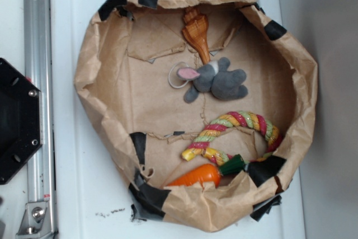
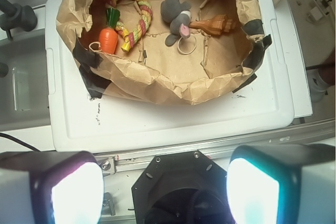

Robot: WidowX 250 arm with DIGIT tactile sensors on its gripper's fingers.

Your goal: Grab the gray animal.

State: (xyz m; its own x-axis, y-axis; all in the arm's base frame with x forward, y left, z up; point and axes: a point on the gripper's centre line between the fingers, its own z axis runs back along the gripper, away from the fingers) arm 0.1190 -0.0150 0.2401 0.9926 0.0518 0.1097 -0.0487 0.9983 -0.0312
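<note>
The gray animal [image 1: 217, 79] is a small plush bunny with a pink-lined ear, lying on its side inside a brown paper basket [image 1: 92, 65]. In the wrist view the gray animal [image 2: 176, 13] lies near the middle of the basket [image 2: 157, 80]. My gripper [image 2: 165, 190] hangs well back from the basket, above the black robot base [image 2: 178, 192]. Its two fingers [image 2: 68, 190] stand wide apart with nothing between them. The gripper does not show in the exterior view.
In the basket are a brown wooden piece [image 1: 197, 29] touching the bunny, a pale ring [image 1: 178, 76], a multicoloured rope ring [image 1: 235, 132] and an orange carrot [image 1: 196, 176]. The basket sits on a white board [image 1: 89, 205]. A metal rail [image 1: 38, 104] runs at the left.
</note>
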